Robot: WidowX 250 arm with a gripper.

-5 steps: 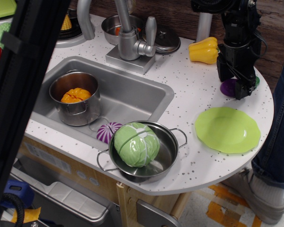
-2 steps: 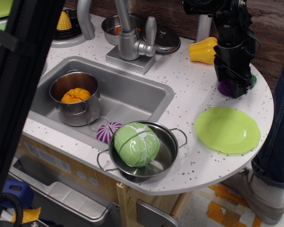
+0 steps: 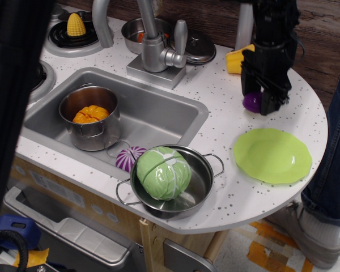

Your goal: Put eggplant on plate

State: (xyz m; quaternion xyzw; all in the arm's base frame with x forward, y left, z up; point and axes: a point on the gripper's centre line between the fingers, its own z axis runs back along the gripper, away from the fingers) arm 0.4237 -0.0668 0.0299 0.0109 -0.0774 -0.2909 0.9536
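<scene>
The gripper (image 3: 259, 97) is clamped on the eggplant (image 3: 251, 101) (long axis hidden), beyond the plate (image 3: 272, 155).

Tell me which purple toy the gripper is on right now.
The plain glossy purple eggplant, at the gripper near the counter's back right, above the plate. The other purple toy is white-striped and sits beside the steel pan.

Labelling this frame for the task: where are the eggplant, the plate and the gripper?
eggplant (image 3: 251, 101), main view, visible purple body left of the gripper.
plate (image 3: 272, 155), main view, bare centre.
gripper (image 3: 262, 105), main view, between fingertips.
</scene>
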